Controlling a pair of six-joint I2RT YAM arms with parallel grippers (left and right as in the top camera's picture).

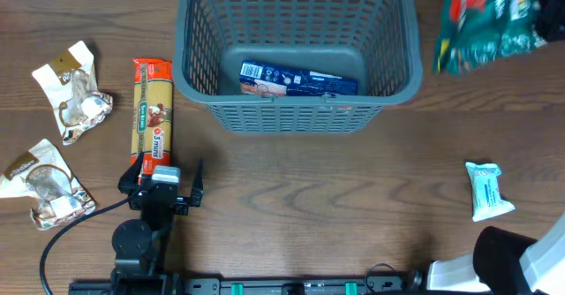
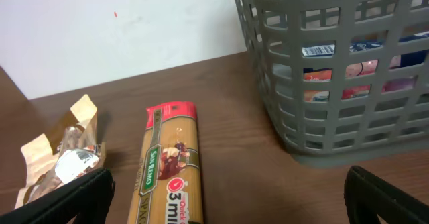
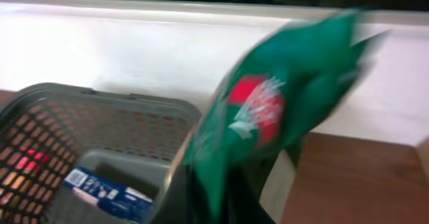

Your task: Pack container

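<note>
The grey basket sits at the back of the table with a blue box inside. The right gripper is squeezed tight on a green bag beside the basket. The left gripper is wide open and holds nothing, by a pasta pack.

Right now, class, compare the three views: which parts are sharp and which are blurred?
Overhead view: the basket and pasta packet are sharp, but the green bag at top right is smeared, as if moving. Left wrist view: crisp and evenly lit on basket and pasta packet. Right wrist view: the green bag is heavily blurred, and the basket behind it looks soft.
</note>
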